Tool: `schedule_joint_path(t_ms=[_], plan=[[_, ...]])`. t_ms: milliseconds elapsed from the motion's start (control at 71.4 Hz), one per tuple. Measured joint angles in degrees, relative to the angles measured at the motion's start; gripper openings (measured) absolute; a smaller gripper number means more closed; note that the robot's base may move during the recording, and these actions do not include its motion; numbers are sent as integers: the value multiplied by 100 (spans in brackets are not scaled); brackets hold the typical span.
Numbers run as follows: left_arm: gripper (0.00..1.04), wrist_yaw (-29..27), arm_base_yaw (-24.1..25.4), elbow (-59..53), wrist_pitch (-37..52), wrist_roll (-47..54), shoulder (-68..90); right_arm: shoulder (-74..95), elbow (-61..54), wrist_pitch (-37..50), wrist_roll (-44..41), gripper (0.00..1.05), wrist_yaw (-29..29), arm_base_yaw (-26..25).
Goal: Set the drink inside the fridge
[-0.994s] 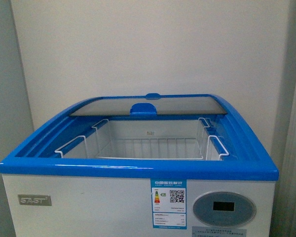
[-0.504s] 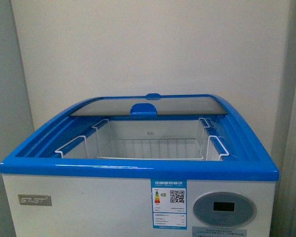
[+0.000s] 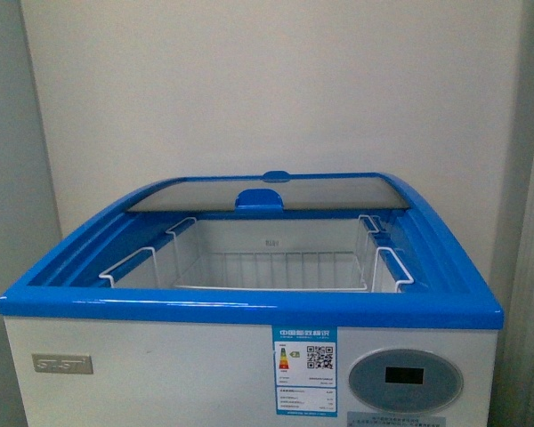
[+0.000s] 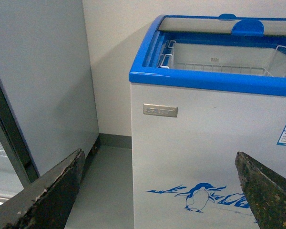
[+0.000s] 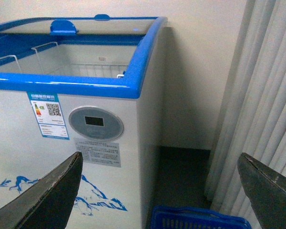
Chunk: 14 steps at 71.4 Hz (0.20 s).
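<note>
The fridge (image 3: 249, 307) is a white chest freezer with a blue top rim, right in front of me. Its glass lid (image 3: 265, 191) is slid to the back, so the top is open onto white wire baskets (image 3: 276, 265). It also shows in the left wrist view (image 4: 200, 143) with the penguin print, and in the right wrist view (image 5: 76, 86) with the oval display. My left gripper (image 4: 162, 191) is open and empty in front of the fridge's front wall. My right gripper (image 5: 159, 191) is open and empty by the fridge's right corner. The drink is out of view.
A tall grey-white cabinet (image 4: 43, 86) stands left of the fridge, with a strip of floor between them. A blue plastic basket (image 5: 200, 218) sits on the floor to the fridge's right. White curtains (image 5: 262, 95) hang at the right. A plain wall is behind.
The front view has shifted very slightly, so the fridge sits a touch lower in the picture. Nothing else has changed.
</note>
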Motion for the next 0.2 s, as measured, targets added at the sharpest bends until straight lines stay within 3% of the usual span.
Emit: schedule_joint_path(t_ms=[196], plan=[[97, 0, 0, 0, 0, 0, 0, 0, 0, 0, 0, 97, 0, 0]])
